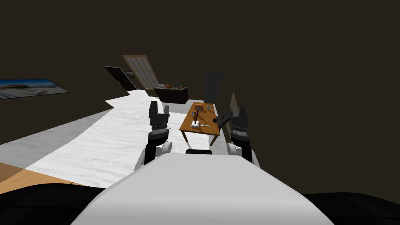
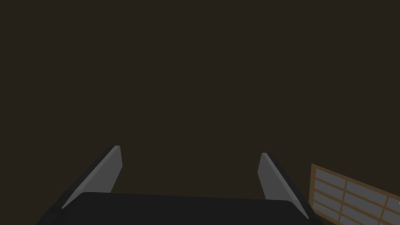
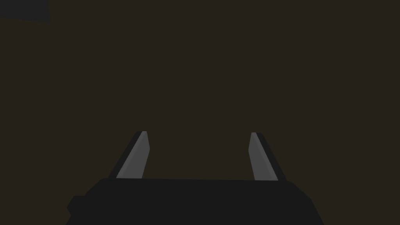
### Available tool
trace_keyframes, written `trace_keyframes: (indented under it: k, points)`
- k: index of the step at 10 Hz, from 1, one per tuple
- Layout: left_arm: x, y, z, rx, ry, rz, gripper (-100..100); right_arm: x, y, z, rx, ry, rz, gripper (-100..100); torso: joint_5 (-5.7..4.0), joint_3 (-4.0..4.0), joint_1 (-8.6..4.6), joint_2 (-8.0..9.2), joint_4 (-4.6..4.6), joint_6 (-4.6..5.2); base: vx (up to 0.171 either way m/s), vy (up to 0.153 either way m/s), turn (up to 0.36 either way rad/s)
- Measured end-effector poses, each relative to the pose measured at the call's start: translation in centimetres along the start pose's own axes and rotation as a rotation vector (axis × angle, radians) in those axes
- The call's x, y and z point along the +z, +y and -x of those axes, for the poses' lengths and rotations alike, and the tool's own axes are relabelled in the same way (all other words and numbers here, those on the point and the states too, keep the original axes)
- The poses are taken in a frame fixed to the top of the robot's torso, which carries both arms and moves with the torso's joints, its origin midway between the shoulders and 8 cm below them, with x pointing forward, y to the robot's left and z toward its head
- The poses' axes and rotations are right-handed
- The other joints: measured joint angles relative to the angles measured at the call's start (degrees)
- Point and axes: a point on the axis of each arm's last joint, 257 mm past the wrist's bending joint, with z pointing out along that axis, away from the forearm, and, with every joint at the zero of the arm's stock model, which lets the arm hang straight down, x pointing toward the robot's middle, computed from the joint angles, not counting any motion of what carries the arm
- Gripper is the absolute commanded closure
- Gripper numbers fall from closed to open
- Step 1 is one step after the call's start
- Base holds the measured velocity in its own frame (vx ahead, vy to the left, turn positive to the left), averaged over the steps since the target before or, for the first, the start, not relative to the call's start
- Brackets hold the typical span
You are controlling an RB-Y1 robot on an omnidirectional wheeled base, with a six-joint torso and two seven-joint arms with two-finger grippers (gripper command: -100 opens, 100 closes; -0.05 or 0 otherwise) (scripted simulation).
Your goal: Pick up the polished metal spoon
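The white floor [image 1: 117, 133] is the biggest thing ahead of me, a broad strip running forward between dark walls, with open room on my left. A patch of wood floor [image 1: 23, 179] borders it at my near left. The table [image 1: 209, 129] stands straight ahead with its short near edge toward me. It is well apart from both arms, and bare floor lies between us. A dark counter [image 1: 174, 95] sits beyond the table's far left corner, against the back wall. A dark chair [image 1: 225, 117] is drawn up at the table's right long edge.

Both arms are raised in front of me, 1 on each side of the table's near end. The left gripper [image 2: 190, 150] has its 2 fingers spread apart on nothing. The right gripper [image 3: 198, 133] is spread the same way, with nothing between its fingers.

The spoon [image 1: 204, 125] is a small pale sliver on the tabletop near the near edge. It lies just beside a white block [image 1: 195, 125], and I cannot make out its shape.
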Motion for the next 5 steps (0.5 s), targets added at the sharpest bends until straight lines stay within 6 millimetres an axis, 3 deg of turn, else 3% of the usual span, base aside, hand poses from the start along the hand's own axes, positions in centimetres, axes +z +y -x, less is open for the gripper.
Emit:
trace_keyframes:
  k: [5]
  points:
    - [0.0,0.0,0.0,0.000,0.000,0.000,0,-0.6,-1.5,-0.8,-0.105,0.109,-0.020,-100,-0.04,0.03,-0.18,0.05,0.01,-0.01,-0.011,-0.033,0.082]
